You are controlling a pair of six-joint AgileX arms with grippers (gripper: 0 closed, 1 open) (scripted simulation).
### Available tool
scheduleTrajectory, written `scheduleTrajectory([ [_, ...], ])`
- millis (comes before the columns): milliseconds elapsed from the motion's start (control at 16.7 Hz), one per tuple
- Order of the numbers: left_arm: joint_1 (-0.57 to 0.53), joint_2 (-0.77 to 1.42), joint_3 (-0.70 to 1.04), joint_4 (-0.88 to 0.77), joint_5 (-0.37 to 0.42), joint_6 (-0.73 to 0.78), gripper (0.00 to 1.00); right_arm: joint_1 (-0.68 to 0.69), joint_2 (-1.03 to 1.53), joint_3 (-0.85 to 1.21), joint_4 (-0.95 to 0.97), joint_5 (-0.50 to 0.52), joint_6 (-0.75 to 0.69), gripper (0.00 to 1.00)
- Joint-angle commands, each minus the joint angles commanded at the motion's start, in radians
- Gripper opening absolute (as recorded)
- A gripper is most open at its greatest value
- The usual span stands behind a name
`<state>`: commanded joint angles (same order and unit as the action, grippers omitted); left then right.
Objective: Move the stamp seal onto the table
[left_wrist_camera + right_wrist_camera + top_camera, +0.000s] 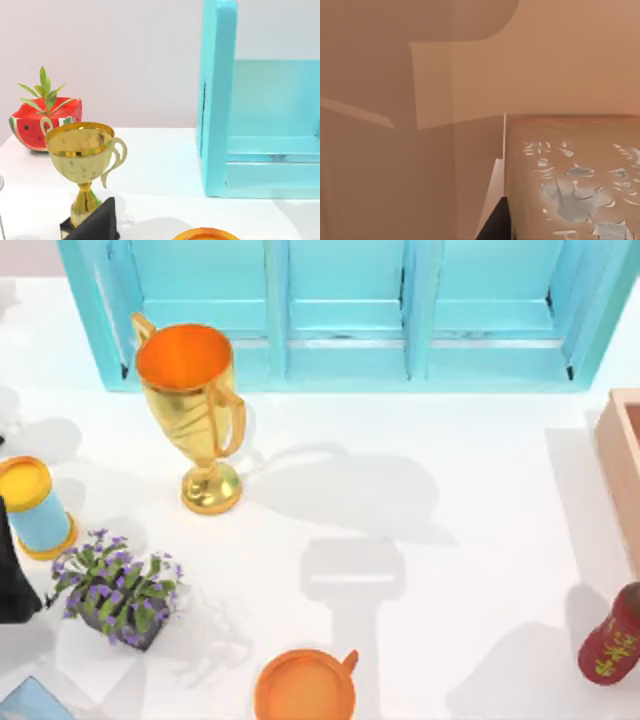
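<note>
Down inside the wooden box (395, 175) at the right edge of the counter (450, 440), can see the stamp seal (570, 190) up close from the right wrist: a tan-brown block with pale, flaky marks on its face, standing near the box's inner corner. Looks like stone, so probably hard and stiff, a bit heavy for its small size, and not squashy at all. Seems smooth on its flat sides, so might slip if held too softly. Could chip if dropped, so best to hold firmly and set down gently. Best to take hold across two flat sides facing each other, around the middle or a little above, keeping it upright. Can make out a dark bit of the right gripper (495, 225) just beside the block's edge, but cannot tell whether open, closed or holding the block. Need to lift straight up to clear the box walls before carrying over to a bare white spot. Over at the left edge of the counter, can spot the left gripper (95, 225) parked near the gold trophy (195, 410); cannot tell whether open or closed either.
</note>
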<state>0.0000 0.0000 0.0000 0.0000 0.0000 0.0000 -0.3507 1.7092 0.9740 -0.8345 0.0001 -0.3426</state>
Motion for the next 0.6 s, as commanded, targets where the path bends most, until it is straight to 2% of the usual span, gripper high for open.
scheduleTrajectory([
  [240,0.000,0.000,0.000,0.000,0.000,0.000,1.00,0.000,0.000,0.000,0.000,0.000,0.000,0.02],
  [600,0.000,0.000,0.000,0.000,0.000,0.000,1.00,0.000,0.000,0.000,0.000,0.000,0.000,0.00],
])
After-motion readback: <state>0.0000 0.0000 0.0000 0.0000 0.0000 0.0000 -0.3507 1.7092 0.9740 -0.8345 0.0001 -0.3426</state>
